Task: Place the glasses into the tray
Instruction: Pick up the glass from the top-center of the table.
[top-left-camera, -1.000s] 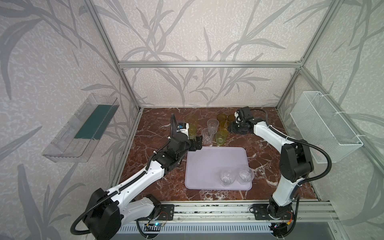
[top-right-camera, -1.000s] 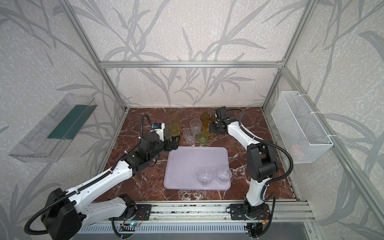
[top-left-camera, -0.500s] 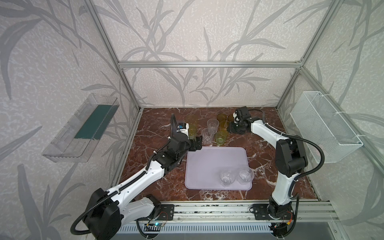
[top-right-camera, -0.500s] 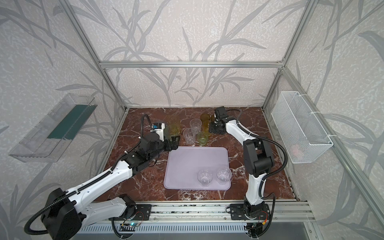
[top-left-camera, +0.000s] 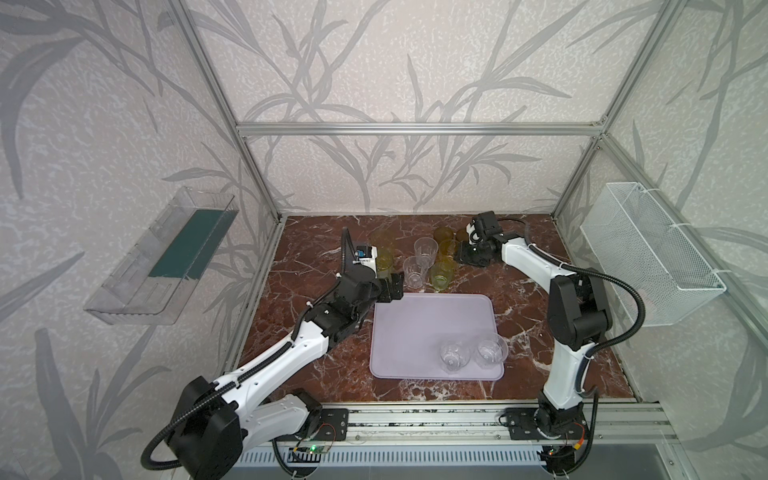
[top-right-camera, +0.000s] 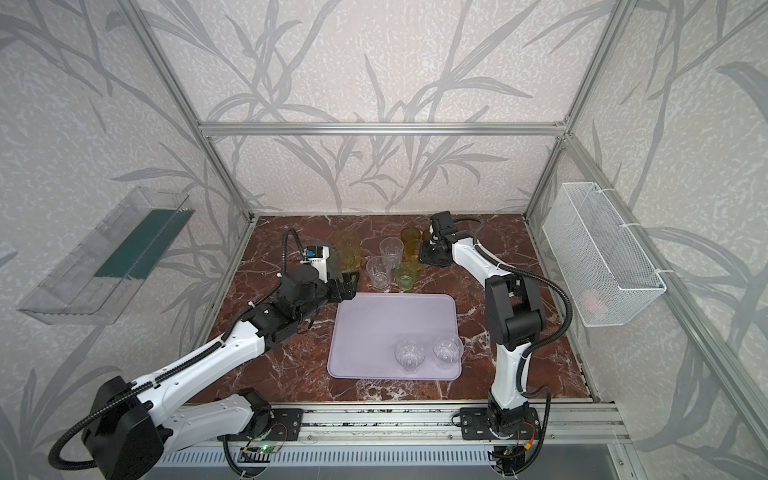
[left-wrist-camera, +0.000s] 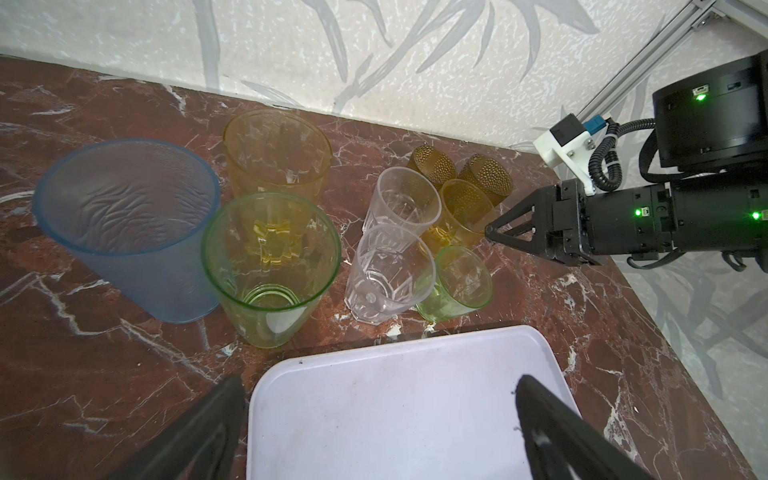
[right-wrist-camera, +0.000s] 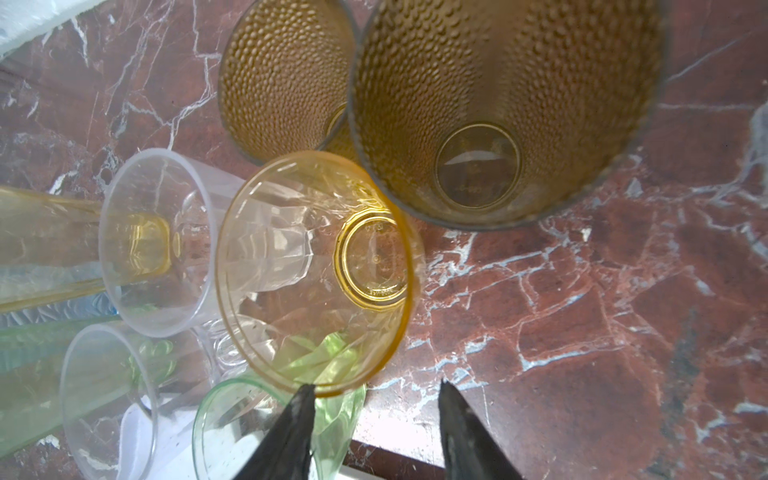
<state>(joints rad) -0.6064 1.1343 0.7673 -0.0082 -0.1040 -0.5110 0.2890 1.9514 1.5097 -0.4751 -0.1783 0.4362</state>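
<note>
The pale lilac tray (top-left-camera: 432, 328) (top-right-camera: 390, 324) (left-wrist-camera: 395, 415) lies mid-table and holds two clear glasses (top-left-camera: 454, 355) (top-left-camera: 491, 351) near its front right corner. Several more glasses cluster behind it: clear (top-left-camera: 425, 251), short green (left-wrist-camera: 455, 282), short yellow (right-wrist-camera: 316, 266), dimpled amber (right-wrist-camera: 498, 104), tall green (left-wrist-camera: 270, 266), tall blue (left-wrist-camera: 129, 224). My left gripper (top-left-camera: 395, 286) (left-wrist-camera: 379, 380) hovers open over the tray's far left corner. My right gripper (top-left-camera: 461, 253) (right-wrist-camera: 377, 384) is open at the cluster's right side. One fingertip is at the short yellow glass's rim, the other over bare marble.
A clear wall bin (top-left-camera: 166, 253) hangs on the left wall and a white wire basket (top-left-camera: 648, 249) on the right wall. Bare marble (top-left-camera: 523, 291) lies right of the tray. The back wall stands close behind the glasses.
My right gripper has slid left toward the cluster of glasses and its jaws have narrowed. The left arm and the glasses have not moved.
</note>
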